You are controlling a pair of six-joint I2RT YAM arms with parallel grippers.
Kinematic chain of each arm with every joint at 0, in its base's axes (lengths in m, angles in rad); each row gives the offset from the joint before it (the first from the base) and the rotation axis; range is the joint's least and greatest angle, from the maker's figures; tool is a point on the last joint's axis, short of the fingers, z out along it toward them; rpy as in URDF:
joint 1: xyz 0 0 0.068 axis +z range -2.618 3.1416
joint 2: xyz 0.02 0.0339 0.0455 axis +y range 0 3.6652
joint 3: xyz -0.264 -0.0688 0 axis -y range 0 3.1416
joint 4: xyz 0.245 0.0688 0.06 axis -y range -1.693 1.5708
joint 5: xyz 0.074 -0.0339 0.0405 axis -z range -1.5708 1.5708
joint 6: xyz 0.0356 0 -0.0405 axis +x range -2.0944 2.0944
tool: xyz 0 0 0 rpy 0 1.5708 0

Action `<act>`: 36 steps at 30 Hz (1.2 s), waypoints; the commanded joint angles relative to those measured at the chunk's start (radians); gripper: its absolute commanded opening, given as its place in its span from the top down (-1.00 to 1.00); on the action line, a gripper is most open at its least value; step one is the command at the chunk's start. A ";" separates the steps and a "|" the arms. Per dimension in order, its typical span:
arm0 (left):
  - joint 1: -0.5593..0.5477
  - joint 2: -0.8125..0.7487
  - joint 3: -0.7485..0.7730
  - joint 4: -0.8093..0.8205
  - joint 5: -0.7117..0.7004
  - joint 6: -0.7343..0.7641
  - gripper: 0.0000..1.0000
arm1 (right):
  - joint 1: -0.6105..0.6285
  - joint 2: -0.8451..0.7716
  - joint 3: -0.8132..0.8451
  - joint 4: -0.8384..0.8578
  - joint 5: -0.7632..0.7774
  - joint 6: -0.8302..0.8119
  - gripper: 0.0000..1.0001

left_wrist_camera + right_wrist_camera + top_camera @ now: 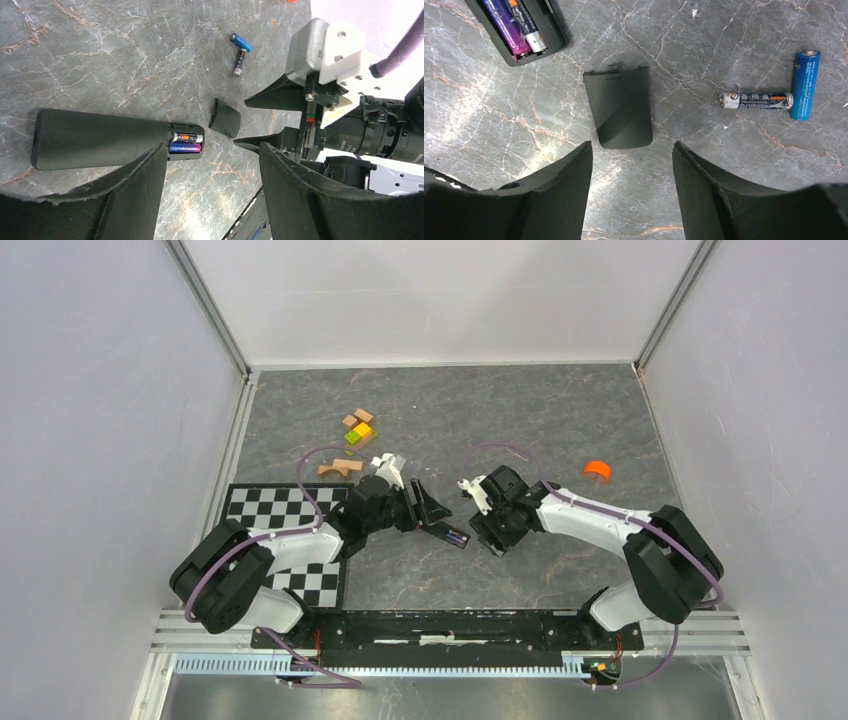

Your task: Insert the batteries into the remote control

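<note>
On grey marble tabletop [724,195], at centre, long slim black remote control [100,139] lying back-up, compartment open at its 3 o'clock end in left wrist view. Inside: purple cylinder battery [185,148] and black battery with orange band [187,137], side by side. Flat black battery cover [620,107] loose at approx. 4 o'clock from compartment in right wrist view. Spare bright blue battery [804,82] + spare black battery [756,100] at 3 o'clock of cover, touching each other. Left gripper [212,160] and right gripper [631,150] both spread wide, holding nothing. Loading prob. done; next move likely calls for picking cover & fitting it over compartment, remote steadied.
</note>
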 commanded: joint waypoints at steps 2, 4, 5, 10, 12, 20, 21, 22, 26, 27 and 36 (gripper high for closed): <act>0.006 -0.001 0.029 0.040 0.010 0.003 -0.46 | 0.001 0.042 0.062 -0.022 0.021 0.002 -0.29; 0.006 -0.001 0.029 0.039 0.010 0.007 -0.46 | 0.001 0.055 0.072 -0.026 0.019 -0.020 -0.27; 0.007 -0.003 0.030 0.035 0.008 0.010 -0.46 | 0.001 0.061 0.074 -0.026 0.018 -0.020 -0.26; 0.009 -0.009 0.035 0.014 0.010 0.030 -0.46 | 0.001 0.094 0.083 -0.032 0.003 -0.015 -0.12; 0.013 -0.010 0.033 0.012 0.013 0.035 -0.46 | 0.001 0.105 0.083 -0.038 -0.001 -0.011 -0.07; 0.016 -0.004 0.029 0.020 0.026 0.048 -0.46 | 0.000 0.133 0.080 -0.043 -0.011 -0.012 -0.01; 0.016 -0.003 0.029 0.022 0.029 0.048 -0.46 | 0.001 0.140 0.085 -0.043 -0.009 -0.013 -0.03; 0.016 -0.003 0.028 0.024 0.032 0.048 -0.46 | 0.001 0.144 0.090 -0.042 -0.007 -0.014 -0.06; 0.021 -0.003 0.025 0.027 0.037 0.048 -0.46 | 0.000 0.167 0.100 -0.034 -0.007 -0.021 -0.12; 0.021 -0.004 0.023 0.027 0.037 0.048 -0.46 | 0.000 0.170 0.101 -0.031 -0.009 -0.022 -0.12; 0.027 0.002 0.018 0.039 0.049 0.040 -0.46 | 0.007 0.184 0.084 -0.015 -0.020 -0.041 0.02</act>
